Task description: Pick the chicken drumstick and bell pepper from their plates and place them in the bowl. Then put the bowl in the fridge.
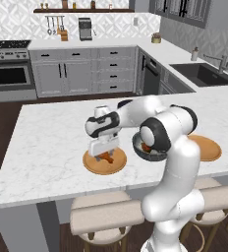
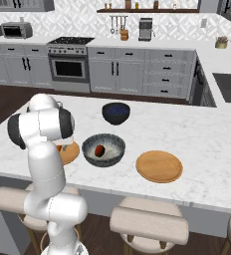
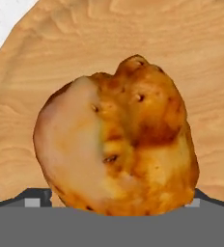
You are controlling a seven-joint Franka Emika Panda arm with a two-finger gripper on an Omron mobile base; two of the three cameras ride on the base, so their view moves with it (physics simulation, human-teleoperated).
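Observation:
The chicken drumstick lies on the left tan plate, looming large in the hand view. My gripper is down over it, and the fingertips stand wide apart on either side of the meat, open. From the left base view the gripper sits low over this plate, with the drumstick just under it. The grey bowl stands right of that plate and holds the bell pepper. The second plate is bare. The fridge is out of view.
A glossy dark blue bowl stands behind the grey bowl on the marble island. Stools line the island's near edge. My own arm covers most of the grey bowl in the left base view.

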